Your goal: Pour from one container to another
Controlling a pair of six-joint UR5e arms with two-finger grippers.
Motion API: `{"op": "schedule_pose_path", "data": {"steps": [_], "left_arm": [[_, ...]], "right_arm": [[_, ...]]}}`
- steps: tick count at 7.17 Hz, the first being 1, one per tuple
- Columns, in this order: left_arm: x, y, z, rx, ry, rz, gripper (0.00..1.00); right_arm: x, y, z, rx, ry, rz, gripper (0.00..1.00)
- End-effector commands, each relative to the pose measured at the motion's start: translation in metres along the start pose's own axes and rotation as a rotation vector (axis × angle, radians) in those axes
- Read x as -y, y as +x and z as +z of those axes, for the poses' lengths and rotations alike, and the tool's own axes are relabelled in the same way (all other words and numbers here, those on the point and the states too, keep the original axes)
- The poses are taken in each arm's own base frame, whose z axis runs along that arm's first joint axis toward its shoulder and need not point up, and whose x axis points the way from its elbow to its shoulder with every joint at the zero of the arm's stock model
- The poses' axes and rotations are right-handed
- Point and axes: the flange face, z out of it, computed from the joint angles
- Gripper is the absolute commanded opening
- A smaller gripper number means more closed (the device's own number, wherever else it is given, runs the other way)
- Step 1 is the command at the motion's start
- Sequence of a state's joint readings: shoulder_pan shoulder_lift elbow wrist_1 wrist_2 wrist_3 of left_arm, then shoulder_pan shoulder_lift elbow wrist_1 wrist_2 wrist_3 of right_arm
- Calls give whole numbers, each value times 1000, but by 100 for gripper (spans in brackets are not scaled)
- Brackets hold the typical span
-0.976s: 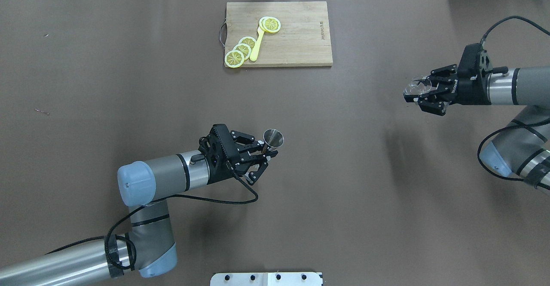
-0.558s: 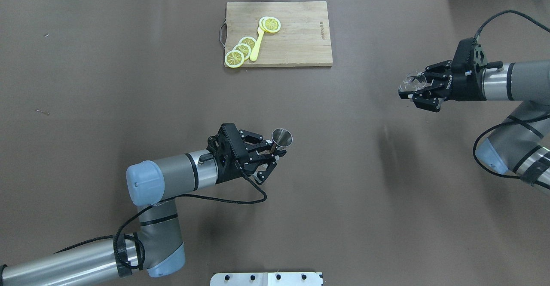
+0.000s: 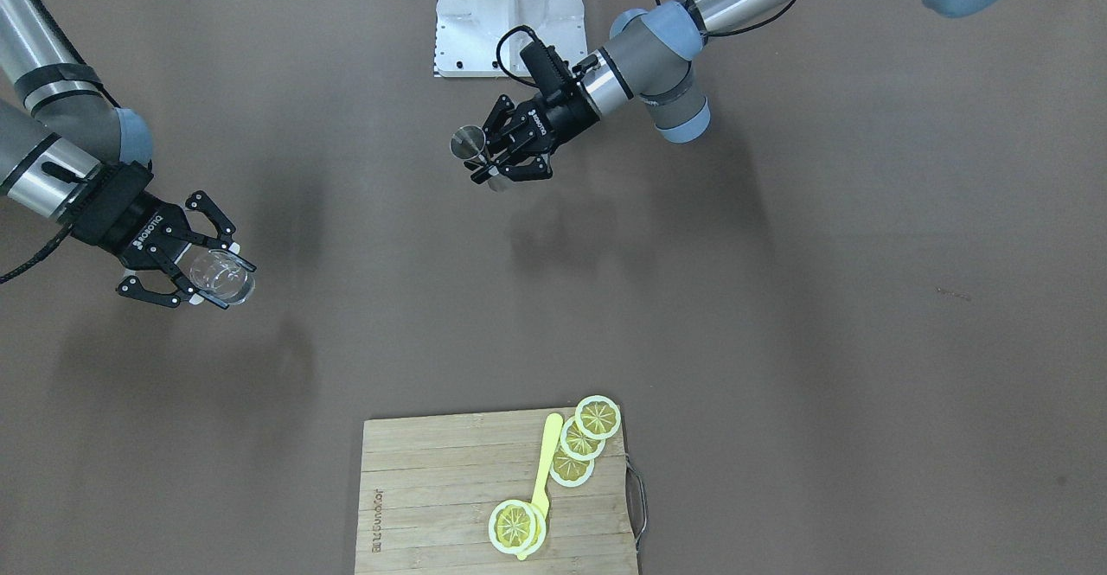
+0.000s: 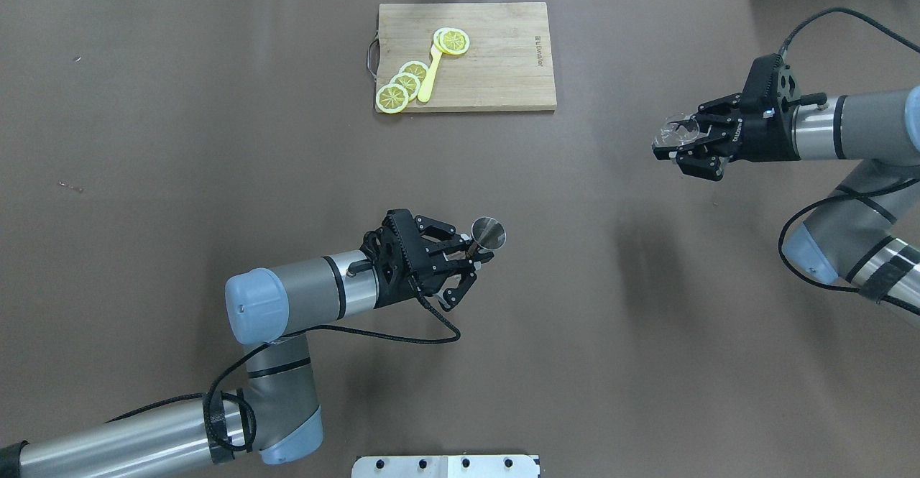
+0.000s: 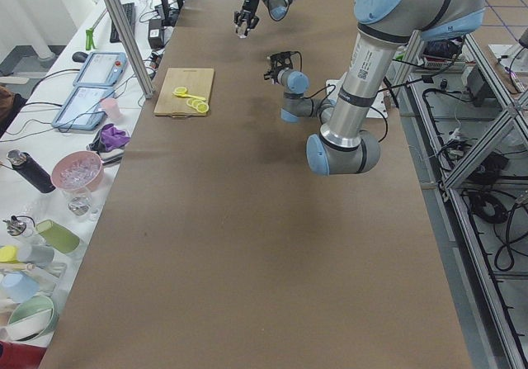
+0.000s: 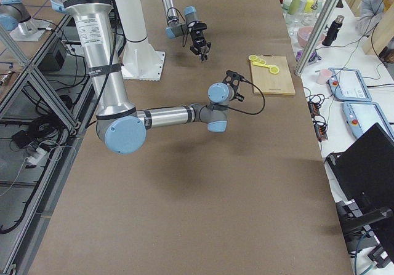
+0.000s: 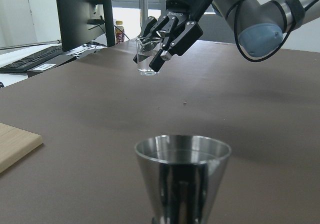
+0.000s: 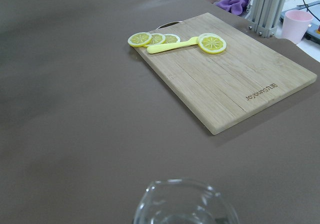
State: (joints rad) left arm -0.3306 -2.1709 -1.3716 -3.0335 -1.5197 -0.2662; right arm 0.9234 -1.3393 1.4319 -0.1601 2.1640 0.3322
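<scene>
Steel jigger (image 4: 489, 233) and clear glass (image 4: 674, 131), each being held above the brown table (image 4: 215, 140).
The left gripper (image 4: 471, 254) is clamping its fingers on the jigger's narrow waist, mouth up, near the table's middle. The right gripper (image 4: 672, 141) is pinching the upright glass, well apart toward the right end. A bamboo cutting board (image 4: 496, 68) is carrying lemon slices (image 4: 405, 83) at the far edge.

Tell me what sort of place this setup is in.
Most likely a robotics lab, staged as a bar counter. Two robot arms hold a metal jigger and a glass over a covered table. Aluminium framing, a monitor and a keyboard stand alongside, and a cutting board sits at the far edge.
</scene>
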Motion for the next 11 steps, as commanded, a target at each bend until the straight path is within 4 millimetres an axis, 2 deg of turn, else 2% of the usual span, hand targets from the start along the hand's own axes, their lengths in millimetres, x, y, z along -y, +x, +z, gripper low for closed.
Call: {"op": "schedule_pose_path", "data": {"steps": [1,2,4,5,7,9,11], "left_arm": [[1,0,-2,-2,14,26,0],[0,0,-6,-7,36,29,0],[-1,-1,-9,-11,56,31,0],[0,-1,-12,-15,74,39,0],[2,0,-16,-20,105,79,0],[4,0,-15,-19,106,79,0],[4,0,-15,-21,107,79,0]], "right_arm": [[31,-14,0,14,-49,31,0],[34,-14,1,16,-48,26,0],[47,-24,0,57,-20,-91,0],[55,-36,5,126,-28,-96,0],[77,-44,1,114,-8,-85,0],[74,-44,4,122,-49,-87,0],[68,-43,9,122,-54,-163,0]]}}
